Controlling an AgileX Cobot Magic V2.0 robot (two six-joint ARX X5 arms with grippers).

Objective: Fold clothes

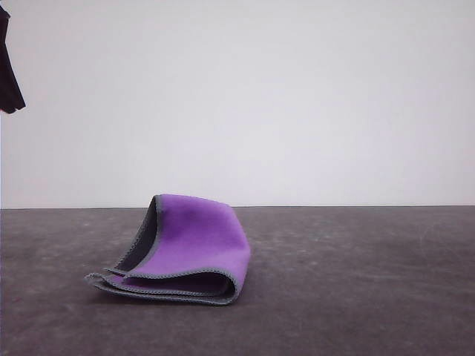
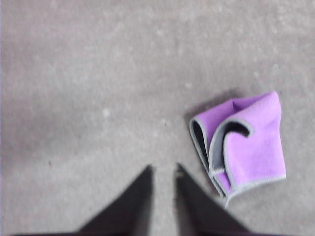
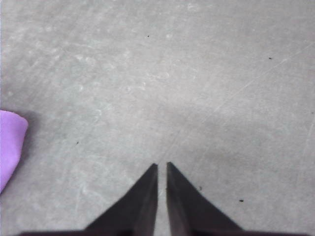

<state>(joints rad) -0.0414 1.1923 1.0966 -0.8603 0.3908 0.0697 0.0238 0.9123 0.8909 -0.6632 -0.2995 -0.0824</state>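
The clothes [image 1: 197, 241] are one small cloth lying folded on the dark grey table [image 1: 356, 282], left of centre. Its purple face is outward, with dark grey lining and grey stitched edges showing at the open layers on its left. In the left wrist view the cloth [image 2: 251, 142] lies off to one side of my left gripper [image 2: 163, 167], which hangs above bare table. Its fingers are a little apart and hold nothing. My right gripper [image 3: 162, 163] is shut on nothing over bare table, and a purple corner of the cloth [image 3: 10, 142] sits well apart from it.
A dark part of the left arm [image 1: 9, 74] hangs high at the left edge of the front view. A plain white wall [image 1: 260, 96] stands behind the table's far edge.
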